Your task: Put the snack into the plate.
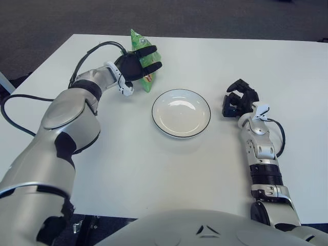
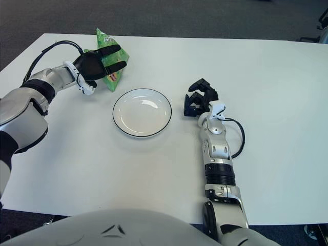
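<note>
A green snack bag (image 1: 141, 46) stands at the far left-middle of the white table. My left hand (image 1: 139, 64) is open over it, black fingers (image 1: 148, 52) across its front. The bag also shows in the right eye view (image 2: 107, 45). A white plate (image 1: 181, 113) with a dark rim sits empty at the table's middle, just right and nearer than the bag. My right hand (image 1: 239, 100) shows to the right of the plate, fingers curled, holding nothing.
The white table (image 1: 169, 174) reaches to a dark carpeted floor (image 1: 205, 15) at the back. A black cable (image 1: 92, 54) loops from my left wrist above the table's left side. Another cable (image 1: 281, 136) runs beside my right forearm.
</note>
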